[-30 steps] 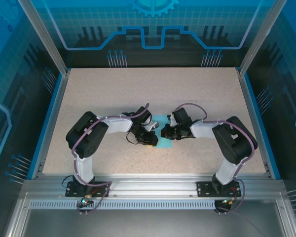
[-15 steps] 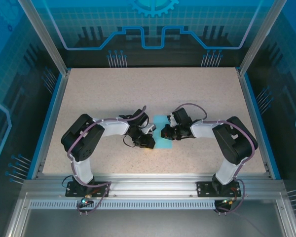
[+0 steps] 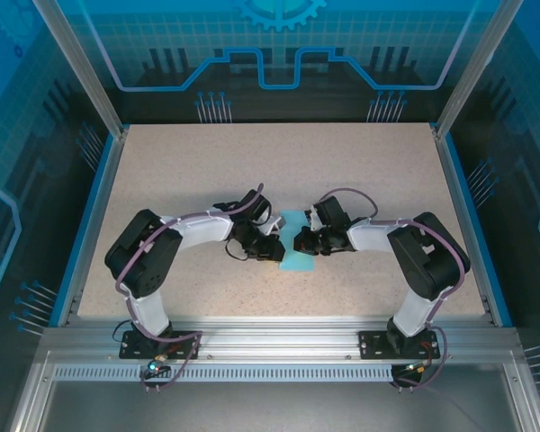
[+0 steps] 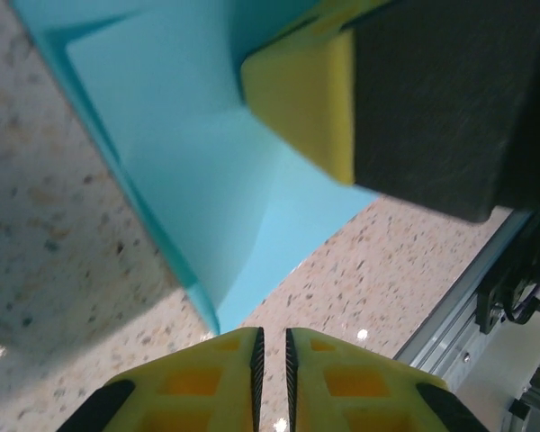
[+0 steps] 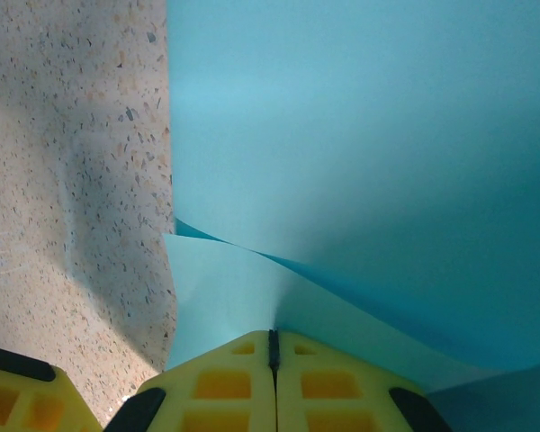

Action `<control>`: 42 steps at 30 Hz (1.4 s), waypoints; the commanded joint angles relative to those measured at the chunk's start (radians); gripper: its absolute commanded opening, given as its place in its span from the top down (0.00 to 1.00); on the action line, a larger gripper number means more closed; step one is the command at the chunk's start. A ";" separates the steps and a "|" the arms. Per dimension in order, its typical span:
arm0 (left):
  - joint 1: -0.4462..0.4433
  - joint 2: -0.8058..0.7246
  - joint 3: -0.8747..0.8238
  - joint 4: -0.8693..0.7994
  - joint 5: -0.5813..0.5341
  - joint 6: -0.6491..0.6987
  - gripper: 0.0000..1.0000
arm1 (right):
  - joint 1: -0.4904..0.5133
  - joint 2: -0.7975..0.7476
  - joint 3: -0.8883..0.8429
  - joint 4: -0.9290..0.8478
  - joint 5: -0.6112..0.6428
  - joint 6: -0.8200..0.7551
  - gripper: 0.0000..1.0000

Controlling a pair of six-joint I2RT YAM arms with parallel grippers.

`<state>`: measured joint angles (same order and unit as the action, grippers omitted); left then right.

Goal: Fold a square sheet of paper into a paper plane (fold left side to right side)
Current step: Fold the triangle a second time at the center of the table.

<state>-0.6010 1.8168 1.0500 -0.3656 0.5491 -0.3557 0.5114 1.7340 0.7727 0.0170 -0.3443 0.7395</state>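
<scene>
The light-blue square sheet of paper (image 3: 293, 255) lies partly folded on the table between my two grippers. My right gripper (image 3: 302, 240) is shut on an edge of the paper (image 5: 342, 135), which curls up from the pinch at the right gripper (image 5: 273, 333). My left gripper (image 3: 272, 245) sits at the sheet's left side. In the left wrist view the left gripper (image 4: 271, 331) has its jaws a narrow slit apart with bare table between them. A corner of the paper (image 4: 189, 162) ends just ahead of it. The right gripper's yellow finger (image 4: 306, 99) presses on the sheet beyond.
The speckled beige table (image 3: 279, 171) stretches far behind the arms. Blue side rails (image 3: 88, 225) and an aluminium front rail (image 3: 270, 337) bound it. Transparent blue walls (image 3: 279, 45) stand behind and beside it.
My left arm's elbow has swung left and its gripper has pulled slightly back off the sheet, uncovering more of the paper's near end. The right gripper has stayed still, clamped on the paper.
</scene>
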 commanded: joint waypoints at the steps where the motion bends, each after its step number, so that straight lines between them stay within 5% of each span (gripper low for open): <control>1: 0.006 0.048 0.041 -0.013 0.040 -0.003 0.83 | 0.004 0.019 -0.015 -0.107 0.047 -0.015 0.93; 27: -0.002 0.153 0.063 -0.077 -0.057 0.043 0.96 | 0.015 -0.131 -0.039 -0.081 0.001 -0.051 0.95; 42: -0.013 0.154 0.072 -0.105 -0.093 0.044 1.00 | 0.090 -0.053 -0.023 -0.051 -0.028 -0.028 0.97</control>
<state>-0.6071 1.9331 1.1156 -0.4129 0.5198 -0.3340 0.5869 1.6573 0.7452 -0.0330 -0.3523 0.7063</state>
